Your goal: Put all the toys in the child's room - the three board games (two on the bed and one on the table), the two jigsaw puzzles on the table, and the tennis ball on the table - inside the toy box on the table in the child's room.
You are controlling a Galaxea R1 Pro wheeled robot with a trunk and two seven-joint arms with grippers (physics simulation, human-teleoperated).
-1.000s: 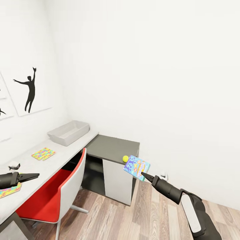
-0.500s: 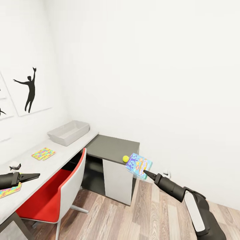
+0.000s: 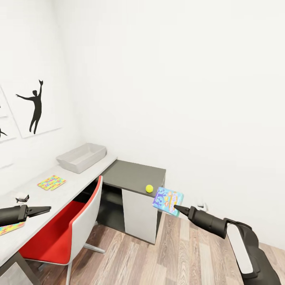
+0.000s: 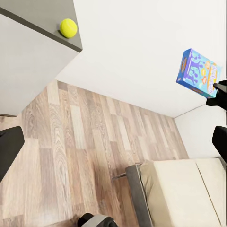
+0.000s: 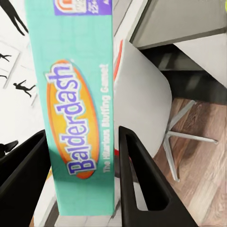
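Note:
My right gripper (image 3: 177,208) is shut on a blue, colourful board game (image 3: 168,200), held in the air beside the desk's dark corner; up close its teal side (image 5: 80,118) sits between the two black fingers (image 5: 142,184). The tennis ball (image 3: 149,189) rests at the front edge of the dark corner section, also seen as the ball (image 4: 68,28) from the left wrist. The grey toy box (image 3: 82,157) stands at the far end of the pale table (image 3: 75,178). One jigsaw puzzle (image 3: 52,182) lies mid-table, another (image 3: 10,228) under my open left gripper (image 3: 41,208).
A red chair with a white back (image 3: 63,233) is tucked under the table between my arms. Wood floor (image 3: 130,257) lies open in front of the corner unit. The bed's cream mattress (image 4: 184,189) is off to my right. A small white-and-black object (image 3: 21,197) is part of my left gripper.
My right arm has carried the board game to the right and slightly lower, away from the tennis ball. The left gripper has crept a little forward over the table.

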